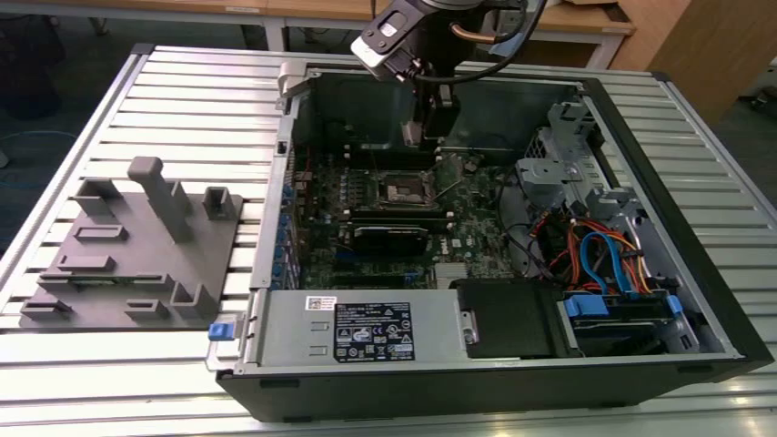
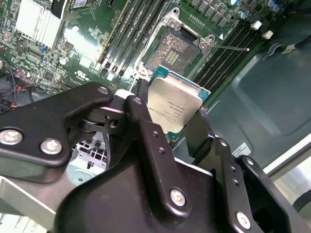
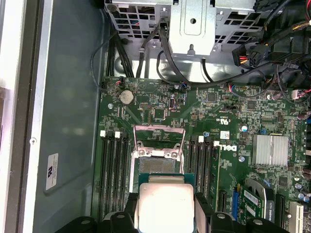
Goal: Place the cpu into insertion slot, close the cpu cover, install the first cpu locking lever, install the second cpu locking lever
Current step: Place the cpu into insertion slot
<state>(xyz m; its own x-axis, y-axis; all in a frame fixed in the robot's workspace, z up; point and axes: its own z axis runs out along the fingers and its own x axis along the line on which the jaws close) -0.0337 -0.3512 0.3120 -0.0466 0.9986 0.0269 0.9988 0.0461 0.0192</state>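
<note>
The gripper [image 2: 170,119] is clamped on the cpu [image 2: 175,107] by two edges and holds it above the insertion slot [image 2: 177,48], apart from it. The slot is empty. The cpu cover [image 3: 159,131] stands open at the slot's edge. Judgement: placing is under way; seating, cover and both locking levers [image 2: 227,47] are not yet done.

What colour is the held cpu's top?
The cpu top is silvery grey; clearest in the second wrist view.

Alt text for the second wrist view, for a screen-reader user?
The gripper clamps the cpu by two opposite edges, metal top toward the camera. Behind it on the green motherboard sits the empty insertion slot, with long black memory slots on either side.
</note>
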